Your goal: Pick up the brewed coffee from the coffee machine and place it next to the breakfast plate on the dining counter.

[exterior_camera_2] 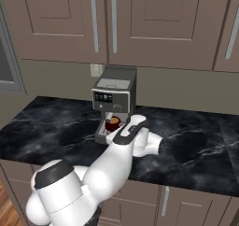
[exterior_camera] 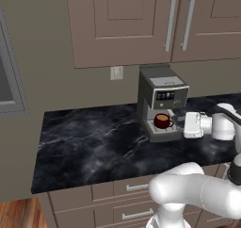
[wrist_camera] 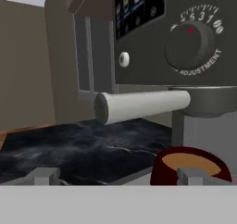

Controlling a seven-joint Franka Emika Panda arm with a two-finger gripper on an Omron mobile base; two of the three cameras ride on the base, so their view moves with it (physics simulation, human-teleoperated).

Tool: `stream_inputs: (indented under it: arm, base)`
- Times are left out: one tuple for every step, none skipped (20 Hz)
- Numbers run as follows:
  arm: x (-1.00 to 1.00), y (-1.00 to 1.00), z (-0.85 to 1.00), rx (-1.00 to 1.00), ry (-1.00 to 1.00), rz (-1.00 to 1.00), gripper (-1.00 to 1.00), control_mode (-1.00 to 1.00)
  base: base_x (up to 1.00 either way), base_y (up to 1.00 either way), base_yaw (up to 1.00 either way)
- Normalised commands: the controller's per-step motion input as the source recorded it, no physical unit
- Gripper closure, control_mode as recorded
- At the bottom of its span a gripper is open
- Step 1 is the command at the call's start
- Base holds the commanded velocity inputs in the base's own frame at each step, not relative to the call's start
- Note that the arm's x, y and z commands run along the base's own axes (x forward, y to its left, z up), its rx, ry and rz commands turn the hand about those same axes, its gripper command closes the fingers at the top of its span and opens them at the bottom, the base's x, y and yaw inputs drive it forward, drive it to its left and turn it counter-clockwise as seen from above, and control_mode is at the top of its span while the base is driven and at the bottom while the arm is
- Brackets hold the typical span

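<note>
Black marble table (exterior_camera: 89, 142) stretching away left of the coffee machine (exterior_camera: 161, 102), bare there. Socket (exterior_camera: 116, 73) on the wall just left of the machine, under brown cabinets (exterior_camera: 122, 24). Brewed coffee (exterior_camera: 163, 121) sitting in the machine's bay on the drip tray (dark red mug, light brown liquid). Just right of the machine, gripper (exterior_camera: 181, 124) level with the mug, jaws spread wide and holding nothing, not touching the mug

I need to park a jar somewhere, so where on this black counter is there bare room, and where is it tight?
Bare marble runs left of the coffee machine to the counter end, and right of it too. It is tight at the drip tray, where the open gripper sits beside the mug.
</note>
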Motion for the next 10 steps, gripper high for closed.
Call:
stream_inputs:
  arm:
    - [0.29, -0.14, -0.15, 0.00, 0.00, 0.00, -1.00, -1.00]
    - [0.28, -0.18, -0.14, 0.01, 0.00, 0.00, -1.00, -1.00]
    - [0.23, -0.22, -0.15, 0.02, 0.00, 0.00, -1.00, -1.00]
    - [0.20, -0.24, -0.16, 0.02, 0.00, 0.00, -1.00, -1.00]
    - [0.15, -0.27, -0.16, 0.03, 0.00, 0.00, -1.00, -1.00]
    - [0.11, -0.31, -0.16, 0.03, 0.00, 0.00, -1.00, -1.00]
    - [0.09, -0.31, -0.16, 0.03, 0.00, 0.00, -1.00, -1.00]
    - [0.08, -0.32, -0.16, 0.04, 0.00, 0.00, -1.00, -1.00]
    - [0.09, -0.29, -0.16, 0.03, 0.00, 0.00, -1.00, -1.00]
    - [0.11, -0.19, -0.15, 0.01, 0.00, 0.00, -1.00, -1.00]
  base:
    - [0.00, 0.00, 0.00]
    - [0.00, 0.00, 0.00]
    - [0.00, 0.00, 0.00]
    - [0.00, 0.00, 0.00]
    - [0.00, 0.00, 0.00]
    - [0.00, 0.00, 0.00]
    - [0.00, 0.00, 0.00]
    - [0.00, 0.00, 0.00]
    - [0.00, 0.00, 0.00]
    - [0.00, 0.00, 0.00]
